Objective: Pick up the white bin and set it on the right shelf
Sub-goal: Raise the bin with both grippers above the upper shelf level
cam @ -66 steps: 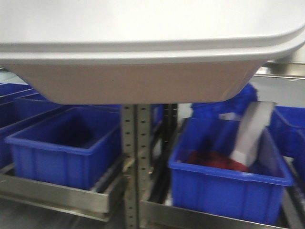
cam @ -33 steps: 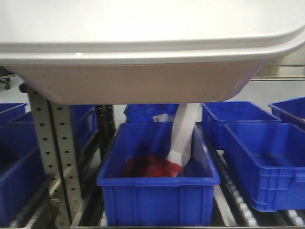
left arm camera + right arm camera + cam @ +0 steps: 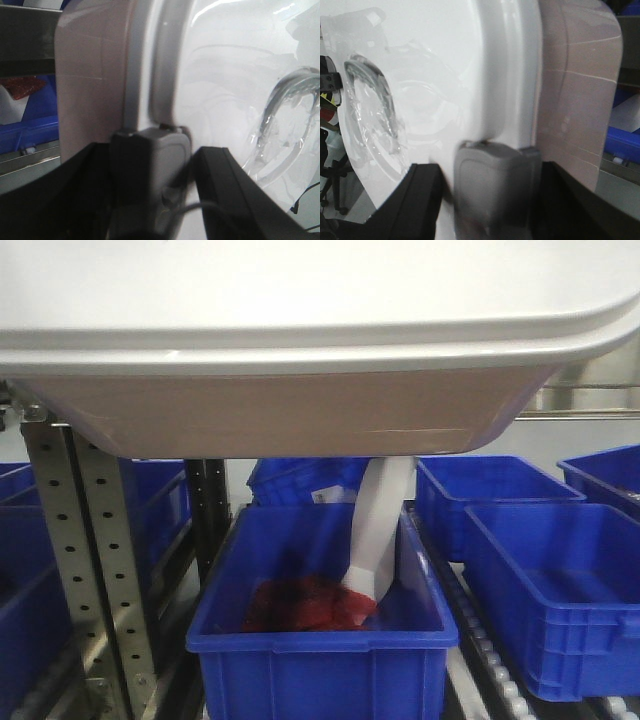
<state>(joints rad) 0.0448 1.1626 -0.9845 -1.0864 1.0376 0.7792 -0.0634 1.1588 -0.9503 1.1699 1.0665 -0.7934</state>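
Observation:
The white bin [image 3: 300, 410] fills the top of the front view, held up in the air, its glossy lid above its pinkish wall. My left gripper [image 3: 150, 162] is shut on the bin's left edge, its black fingers [image 3: 75, 175] on either side of a grey lid latch [image 3: 160, 165]. My right gripper [image 3: 495, 180] is shut on the right edge around another grey latch [image 3: 495, 185]. The recessed handle shows in the lid [image 3: 370, 110]. The steel rack shelf, with a perforated post [image 3: 95, 570], stands behind and below the bin.
A blue bin [image 3: 320, 660] holding red material and a white pouch [image 3: 375, 530] sits on the rack below the white bin. More blue bins stand at the right [image 3: 560, 590] and the left [image 3: 20, 570]. Rollers [image 3: 490, 660] run between them.
The rack and blue bins have slid left across the front view, the bin with red material from right to centre. The white bin stays fixed in view in both grippers.

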